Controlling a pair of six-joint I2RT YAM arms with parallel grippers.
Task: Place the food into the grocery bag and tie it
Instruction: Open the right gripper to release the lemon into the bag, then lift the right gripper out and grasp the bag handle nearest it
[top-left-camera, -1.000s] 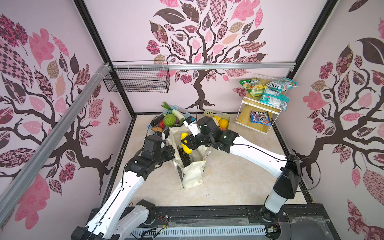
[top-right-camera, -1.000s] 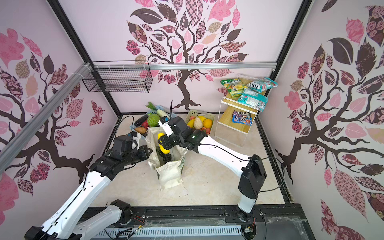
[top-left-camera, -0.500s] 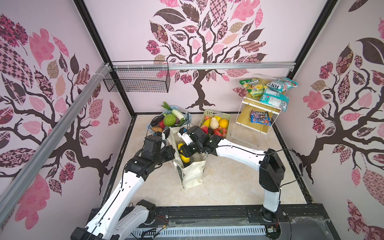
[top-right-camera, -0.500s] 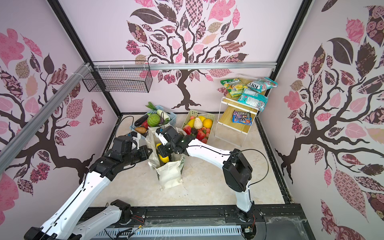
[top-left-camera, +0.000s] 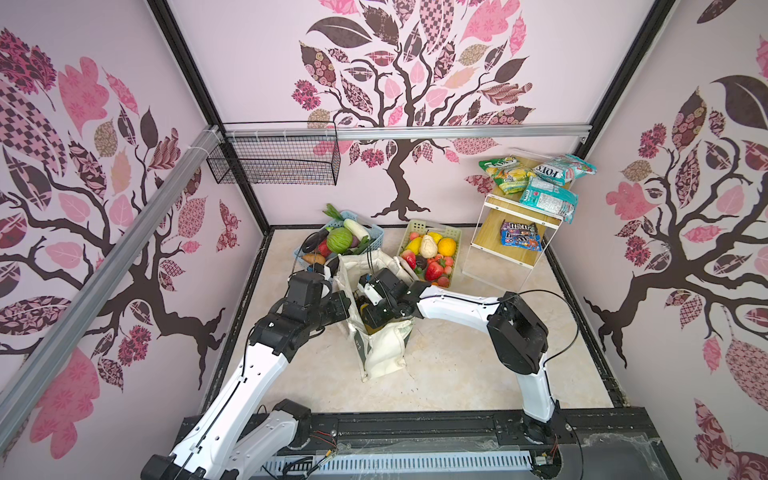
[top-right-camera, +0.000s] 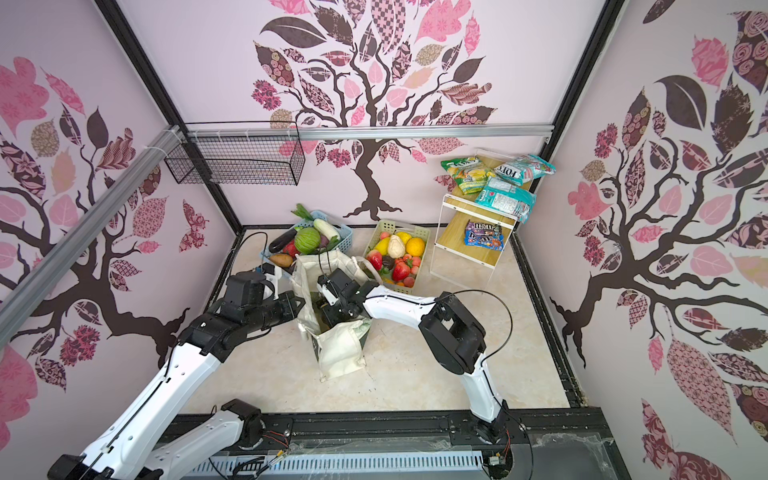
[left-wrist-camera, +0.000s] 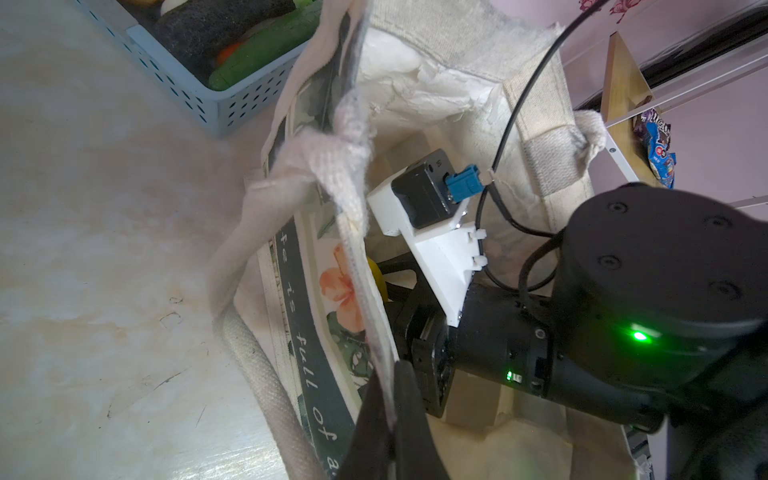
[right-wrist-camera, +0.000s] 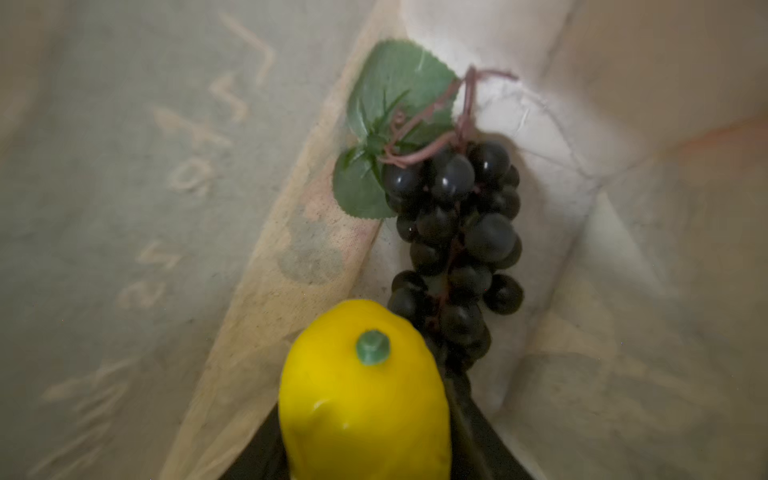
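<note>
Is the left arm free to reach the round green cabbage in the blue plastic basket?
Probably not: the left gripper is shut on the rim of the cream canvas grocery bag. The round green cabbage lies uncovered, but the gripper must release first.

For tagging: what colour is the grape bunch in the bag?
Grape bunch: near-black, green leaves; right wrist view.

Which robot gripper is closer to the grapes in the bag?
Right. The right gripper is down inside the grocery bag, holding the yellow fruit right beside the grapes. The left gripper is outside, pinching the bag's top edge.
</note>
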